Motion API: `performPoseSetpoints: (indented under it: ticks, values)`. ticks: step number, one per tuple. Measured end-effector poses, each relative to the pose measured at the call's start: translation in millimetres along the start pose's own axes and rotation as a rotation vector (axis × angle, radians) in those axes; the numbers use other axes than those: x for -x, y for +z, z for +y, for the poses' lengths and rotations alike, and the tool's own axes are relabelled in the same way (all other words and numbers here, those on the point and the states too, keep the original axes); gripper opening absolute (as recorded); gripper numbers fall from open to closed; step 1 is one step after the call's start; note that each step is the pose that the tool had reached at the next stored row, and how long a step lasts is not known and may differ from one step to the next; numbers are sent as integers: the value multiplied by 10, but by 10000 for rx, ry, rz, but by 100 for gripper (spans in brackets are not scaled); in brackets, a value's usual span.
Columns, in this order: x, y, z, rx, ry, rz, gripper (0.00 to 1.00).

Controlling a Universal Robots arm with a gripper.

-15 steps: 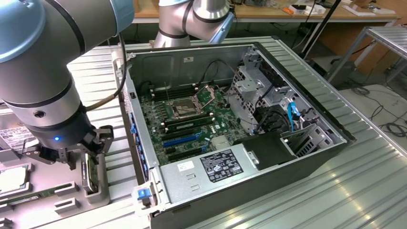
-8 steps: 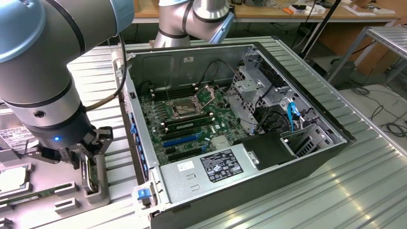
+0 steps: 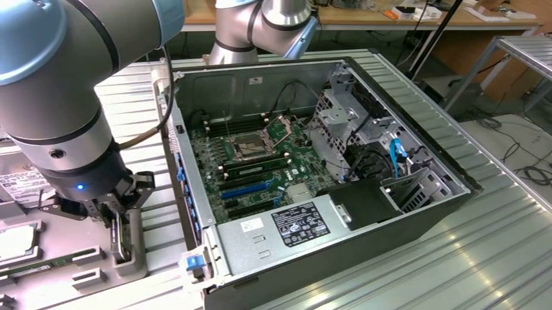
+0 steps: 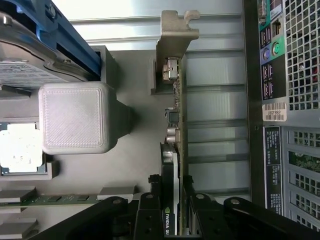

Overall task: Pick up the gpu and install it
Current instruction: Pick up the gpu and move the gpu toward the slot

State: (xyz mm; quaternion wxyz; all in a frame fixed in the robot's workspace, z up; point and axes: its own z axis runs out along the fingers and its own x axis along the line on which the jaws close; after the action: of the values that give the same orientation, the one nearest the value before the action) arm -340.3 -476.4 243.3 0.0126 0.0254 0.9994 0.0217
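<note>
Claw (image 4: 172, 199) is seen clenched on the gpu (image 4: 176, 125), which is held on its edge over the gray tray (image 4: 135, 165), with the metal bracket (image 4: 175, 30) at the end far from the claw. Just beside the tray, the open computer case (image 3: 233, 84) is laid on the bench (image 3: 483, 258).

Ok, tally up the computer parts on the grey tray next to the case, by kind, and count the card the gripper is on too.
gpu: 1
CPU: 1
hard drive: 1
RAM stick: 1
Total: 4
</note>
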Motion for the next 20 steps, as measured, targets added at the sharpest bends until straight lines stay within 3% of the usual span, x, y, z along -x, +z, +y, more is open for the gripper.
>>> performPoseSetpoints:
  ticks: [20]
  values:
    - [3,-33,2,1,1,6,27]
